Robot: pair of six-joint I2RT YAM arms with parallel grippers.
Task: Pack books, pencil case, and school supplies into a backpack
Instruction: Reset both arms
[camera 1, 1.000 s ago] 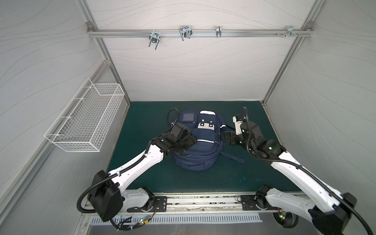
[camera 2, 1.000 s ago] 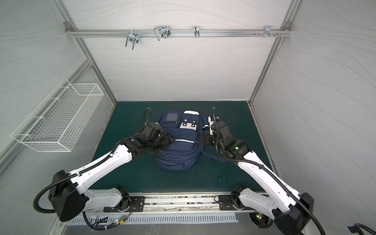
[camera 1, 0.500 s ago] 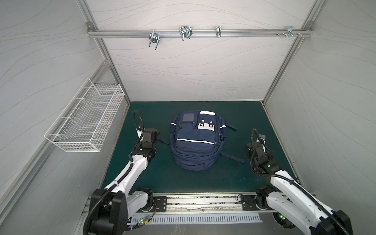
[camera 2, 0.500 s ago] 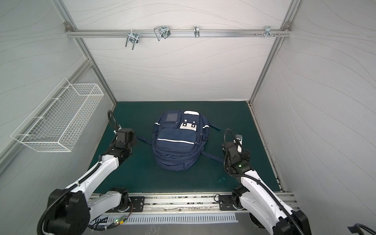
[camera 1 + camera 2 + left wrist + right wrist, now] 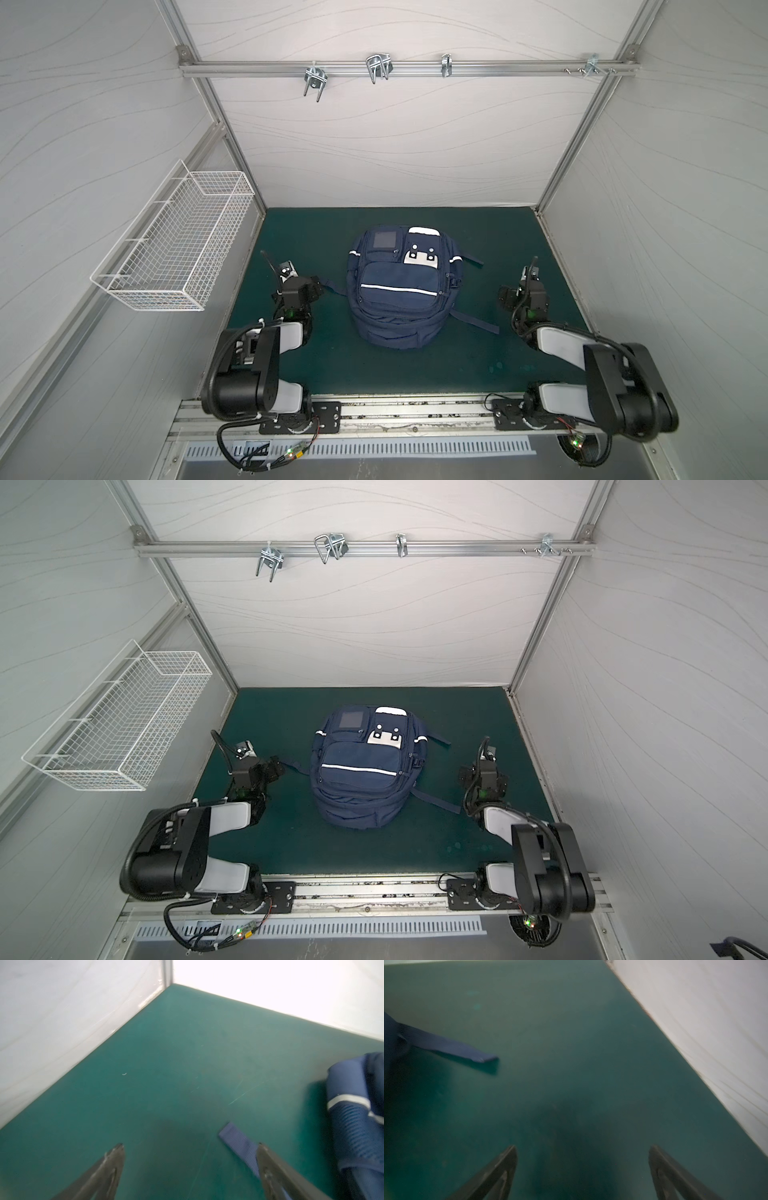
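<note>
The navy backpack [image 5: 401,291] [image 5: 361,771] lies flat in the middle of the green mat, front pockets up and zipped shut. My left arm [image 5: 297,291] rests folded to its left and my right arm [image 5: 525,297] to its right, both apart from it. In the left wrist view the left gripper [image 5: 190,1145] is open over bare mat, with a loose strap end [image 5: 236,1142] by one finger and the backpack's side [image 5: 353,1126] beyond. The right gripper [image 5: 583,1146] is open and holds nothing, a strap [image 5: 446,1047] lying off to one side. The books, pencil case and school supplies are out of view.
A white wire basket [image 5: 178,249] hangs on the left wall. A metal rail with hooks [image 5: 374,68] crosses the back wall high up. White walls close in the mat [image 5: 415,370] on three sides; the arms' base rail [image 5: 415,411] runs along the front.
Both arms have pulled back from the backpack to the mat's sides and folded low. The left gripper has opened wider. The backpack has not moved.
</note>
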